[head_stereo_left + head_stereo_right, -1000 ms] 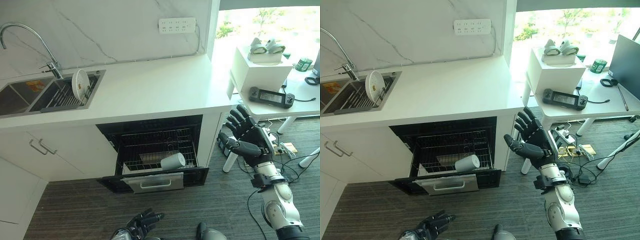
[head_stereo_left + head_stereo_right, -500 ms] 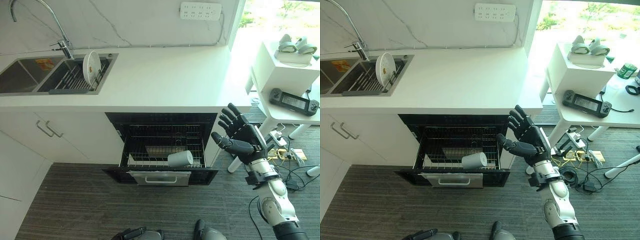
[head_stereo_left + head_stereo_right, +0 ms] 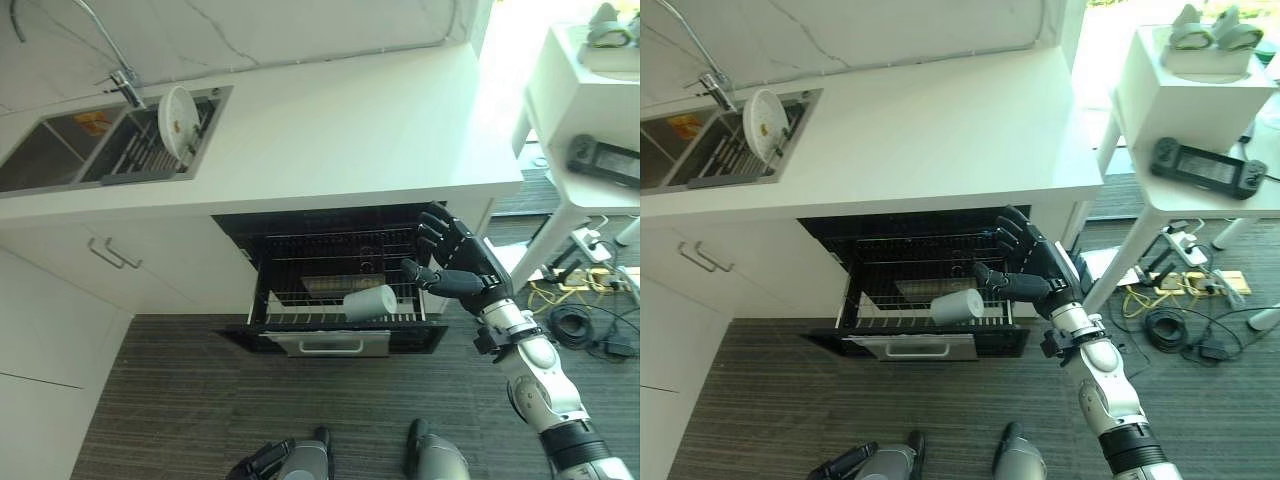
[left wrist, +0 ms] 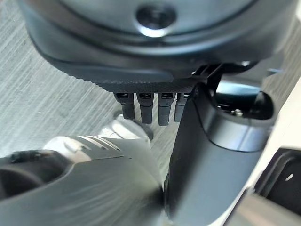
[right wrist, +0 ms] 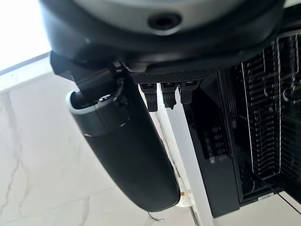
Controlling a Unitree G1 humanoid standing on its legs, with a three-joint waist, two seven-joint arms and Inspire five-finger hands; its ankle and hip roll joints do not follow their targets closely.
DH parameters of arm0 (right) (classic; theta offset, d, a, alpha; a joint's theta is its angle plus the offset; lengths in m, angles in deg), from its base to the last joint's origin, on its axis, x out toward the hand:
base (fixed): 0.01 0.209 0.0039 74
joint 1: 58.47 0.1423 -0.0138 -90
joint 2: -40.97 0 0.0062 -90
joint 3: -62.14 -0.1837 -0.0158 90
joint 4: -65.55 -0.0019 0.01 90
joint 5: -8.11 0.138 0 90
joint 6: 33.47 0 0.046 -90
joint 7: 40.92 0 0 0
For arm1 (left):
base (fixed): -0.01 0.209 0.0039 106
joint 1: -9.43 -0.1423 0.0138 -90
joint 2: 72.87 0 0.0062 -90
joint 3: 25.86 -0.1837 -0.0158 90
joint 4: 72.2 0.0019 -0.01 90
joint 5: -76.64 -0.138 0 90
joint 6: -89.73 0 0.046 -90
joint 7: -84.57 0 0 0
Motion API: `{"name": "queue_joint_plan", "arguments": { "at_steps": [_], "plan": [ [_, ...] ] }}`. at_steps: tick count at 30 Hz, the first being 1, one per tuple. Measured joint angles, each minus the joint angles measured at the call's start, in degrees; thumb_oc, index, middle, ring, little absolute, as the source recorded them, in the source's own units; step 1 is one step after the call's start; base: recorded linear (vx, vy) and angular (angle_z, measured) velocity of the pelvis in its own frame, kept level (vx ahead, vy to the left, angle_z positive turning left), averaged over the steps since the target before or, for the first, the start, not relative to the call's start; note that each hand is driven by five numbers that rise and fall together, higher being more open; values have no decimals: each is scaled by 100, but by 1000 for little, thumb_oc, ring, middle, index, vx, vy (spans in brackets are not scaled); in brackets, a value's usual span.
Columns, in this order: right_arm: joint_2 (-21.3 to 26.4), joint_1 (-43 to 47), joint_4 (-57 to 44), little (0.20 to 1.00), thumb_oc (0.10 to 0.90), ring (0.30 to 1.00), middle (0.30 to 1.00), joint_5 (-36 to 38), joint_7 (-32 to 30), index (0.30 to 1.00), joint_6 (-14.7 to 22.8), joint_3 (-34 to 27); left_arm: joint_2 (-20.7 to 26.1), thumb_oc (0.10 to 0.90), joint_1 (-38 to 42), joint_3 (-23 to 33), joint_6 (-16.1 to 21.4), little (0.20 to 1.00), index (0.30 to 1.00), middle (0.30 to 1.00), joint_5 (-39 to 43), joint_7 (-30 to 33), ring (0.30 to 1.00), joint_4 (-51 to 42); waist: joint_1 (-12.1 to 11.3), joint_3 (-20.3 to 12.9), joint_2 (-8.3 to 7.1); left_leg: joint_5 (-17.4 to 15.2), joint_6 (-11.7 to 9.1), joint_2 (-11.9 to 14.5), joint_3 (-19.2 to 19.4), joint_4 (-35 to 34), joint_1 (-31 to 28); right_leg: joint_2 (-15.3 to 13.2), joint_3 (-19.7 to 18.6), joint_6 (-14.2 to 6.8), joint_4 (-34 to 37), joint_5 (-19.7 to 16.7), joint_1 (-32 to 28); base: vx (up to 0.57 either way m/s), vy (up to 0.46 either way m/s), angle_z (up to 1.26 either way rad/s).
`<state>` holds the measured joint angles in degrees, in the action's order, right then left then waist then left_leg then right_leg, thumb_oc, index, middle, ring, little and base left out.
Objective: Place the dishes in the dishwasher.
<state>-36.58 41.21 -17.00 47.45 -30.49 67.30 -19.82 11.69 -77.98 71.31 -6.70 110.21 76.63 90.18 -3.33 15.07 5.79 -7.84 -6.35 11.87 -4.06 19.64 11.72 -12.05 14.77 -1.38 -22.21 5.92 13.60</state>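
While the dishwasher [image 3: 340, 290] stands open under the counter [image 3: 380, 130], a white cup [image 3: 370, 301] lying on its side in the pulled-out rack [image 3: 300, 315], right hand [image 3: 455, 272] just beside it, fingers spread, empty, white plate [image 3: 175, 108] upright in the sink rack [image 3: 140, 160], left hand [image 3: 262, 462] hanging beside the leg, fingers relaxed, no legible writing.

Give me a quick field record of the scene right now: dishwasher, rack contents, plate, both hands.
dishwasher: open under the counter, rack pulled out
cup: white, lying on its side at the rack's front
plate: white, standing on edge in the sink rack, not yet loaded
right hand: open, fingers spread, holding nothing, raised by the dishwasher's right edge
left hand: hanging beside the leg, holding nothing, fingers straight in its wrist view
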Motion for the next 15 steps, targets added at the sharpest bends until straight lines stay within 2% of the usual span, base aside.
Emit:
{"name": "queue_joint_plan", "arguments": {
  "at_steps": [1,3,4,5,6,7,8,9,10,11,12,13,14,15],
  "plan": [
    [7,0,-167,900,800,900,900,29,-59,900,-16,-7,57,800,29,96,4,900,900,900,-1,-22,900,103,11,4,12,36,-27,214,7,-98,26,-248,-34,-161,-17,-13,-39,4,809,17],
    [15,-13,-359,900,800,900,900,148,-120,900,64,-62,39,800,33,-16,-1,900,900,900,-26,-22,900,155,102,-16,78,45,-2,185,75,-279,-73,-617,-149,-552,13,-159,-160,30,820,21],
    [-97,-45,-473,900,800,900,900,148,-194,900,104,-101,37,800,75,-38,-7,900,900,900,-40,-39,900,207,150,2,72,217,-342,64,146,-278,-185,-818,-225,-746,56,-252,-225,15,755,7],
    [-122,-85,-531,900,800,900,900,154,-241,900,170,-114,55,800,124,-38,-5,900,900,900,-39,-41,900,231,159,21,37,237,-445,-86,163,-191,-206,-959,-332,-864,90,-342,-249,-6,524,1],
    [-384,-181,-636,900,800,900,900,206,-330,900,279,-181,100,800,163,-32,50,900,900,900,-55,-59,900,226,154,126,-199,-9,-89,-591,369,195,-154,-1304,-438,-783,419,-732,-450,-15,503,-10],
    [-532,-313,-728,900,800,900,900,298,-389,900,377,-227,78,800,194,-70,53,900,900,900,-66,-147,900,226,124,124,-194,-161,96,-740,487,461,-52,-1466,-589,-509,685,-1089,-515,3,445,-14],
    [-655,-338,-706,900,800,900,900,372,-419,900,393,-214,63,800,226,-120,66,900,900,900,-84,-149,900,227,83,131,-244,-251,295,-918,651,560,-51,-1595,-621,-372,724,-1177,-563,-4,606,-37],
    [-790,-371,-705,900,800,900,900,404,-421,900,390,-209,145,800,263,-354,66,900,900,900,-123,-156,900,226,7,126,-266,-360,486,-1033,878,673,-69,-1624,-500,-42,951,-1789,-575,-21,681,-82],
    [-1253,-446,-692,900,800,900,900,388,-369,900,399,-160,167,800,198,-410,58,900,900,900,-123,-140,900,167,-58,118,-264,-442,755,-1006,1171,680,-166,-1595,-284,289,1498,-3150,-597,-21,543,-115],
    [-1408,-542,-669,900,800,900,900,400,-333,900,423,-37,163,800,167,-311,51,900,900,900,-146,-107,900,119,-69,90,-212,-482,875,-882,1357,588,-238,-1361,-81,-276,895,-2212,-411,28,452,-103],
    [-1232,-595,-683,900,800,900,900,389,-248,900,428,135,228,800,129,-295,15,900,900,900,-262,-107,900,113,22,-29,-211,-310,893,-861,1359,193,-291,-660,20,-671,-120,-727,-350,72,268,-50],
    [-1170,-587,-714,900,800,900,900,391,-235,900,466,109,241,800,115,-297,-40,900,900,900,-290,-96,900,111,40,-126,-363,-182,952,-986,1383,-47,-290,-352,72,-634,-303,-338,-401,88,300,1],
    [-963,-553,-727,900,800,900,900,424,-275,900,663,98,246,800,150,-289,-164,900,900,900,-279,46,900,149,17,-155,-492,150,1162,-1241,1327,-495,-382,509,26,-461,-793,549,-463,63,153,27],
    [-762,-492,-732,900,800,900,900,471,-328,900,684,91,196,800,114,-329,-228,900,900,900,-217,97,900,152,18,-188,-572,402,1060,-1465,1304,-828,-521,988,32,-46,-686,817,-549,57,114,35]
  ]
}}
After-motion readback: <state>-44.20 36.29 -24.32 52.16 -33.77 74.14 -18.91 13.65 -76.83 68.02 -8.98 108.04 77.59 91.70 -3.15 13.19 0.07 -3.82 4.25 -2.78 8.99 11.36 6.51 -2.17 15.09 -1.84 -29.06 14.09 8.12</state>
